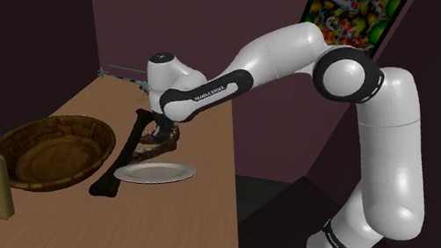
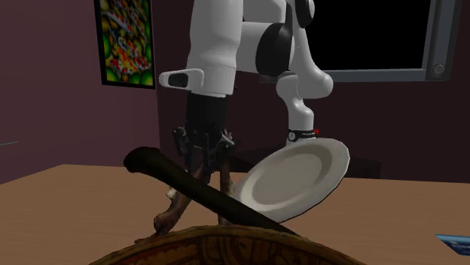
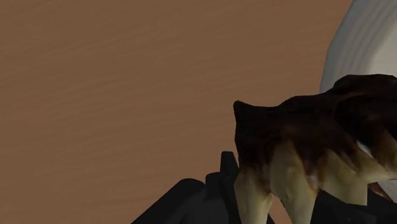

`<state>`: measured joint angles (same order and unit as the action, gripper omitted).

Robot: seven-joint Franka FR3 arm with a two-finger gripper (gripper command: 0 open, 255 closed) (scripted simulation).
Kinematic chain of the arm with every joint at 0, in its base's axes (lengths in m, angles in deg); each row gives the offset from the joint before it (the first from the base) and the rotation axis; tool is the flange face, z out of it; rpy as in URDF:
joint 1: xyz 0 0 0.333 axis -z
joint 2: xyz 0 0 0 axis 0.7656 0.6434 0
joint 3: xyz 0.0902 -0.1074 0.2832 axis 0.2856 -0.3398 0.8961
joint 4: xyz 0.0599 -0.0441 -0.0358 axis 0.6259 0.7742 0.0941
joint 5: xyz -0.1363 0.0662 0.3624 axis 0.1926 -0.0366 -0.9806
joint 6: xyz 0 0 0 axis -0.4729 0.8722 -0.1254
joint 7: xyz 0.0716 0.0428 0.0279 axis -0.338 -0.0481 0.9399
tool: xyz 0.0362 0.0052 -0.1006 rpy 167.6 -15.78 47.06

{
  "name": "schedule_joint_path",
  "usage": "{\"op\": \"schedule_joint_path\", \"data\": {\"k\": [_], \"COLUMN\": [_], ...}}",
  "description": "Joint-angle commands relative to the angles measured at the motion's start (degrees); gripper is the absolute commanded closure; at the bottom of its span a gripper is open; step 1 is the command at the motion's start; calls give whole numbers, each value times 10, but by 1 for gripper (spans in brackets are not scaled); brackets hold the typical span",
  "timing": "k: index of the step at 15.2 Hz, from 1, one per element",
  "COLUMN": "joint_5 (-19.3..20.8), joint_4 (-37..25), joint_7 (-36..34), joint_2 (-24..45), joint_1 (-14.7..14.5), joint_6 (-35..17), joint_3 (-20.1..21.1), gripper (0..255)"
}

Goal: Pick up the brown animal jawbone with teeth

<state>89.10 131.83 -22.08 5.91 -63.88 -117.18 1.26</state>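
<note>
A: Jawbone (image 3: 299,137) position?
B: Directly under the gripper (image 2: 202,150), on the table (image 1: 207,206) beside 1 plate (image 1: 154,172), teeth pointing back at the gripper.
A: Clamped?
B: Cannot tell; the gripper sits right on it. Its long axis seems to slope from gripper down to table, so lift straight up.

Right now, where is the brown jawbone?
In the shoulder view's middle, the jawbone is at the gripper, right of the long dark bone and beyond the white plate.

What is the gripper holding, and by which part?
The brown jawbone, apparently clasped in the gripper along its toothed stretch.
</note>
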Motion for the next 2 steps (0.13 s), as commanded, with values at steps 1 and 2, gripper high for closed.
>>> {"op": "schedule_joint_path", "data": {"k": [1, 2], "joint_5": [-2, -2], "joint_4": [0, 0], "joint_7": [2, 2], "joint_2": [-6, -6], "joint_1": [1, 1], "joint_6": [5, 5], "joint_3": [1, 1], "gripper": [255, 255]}}
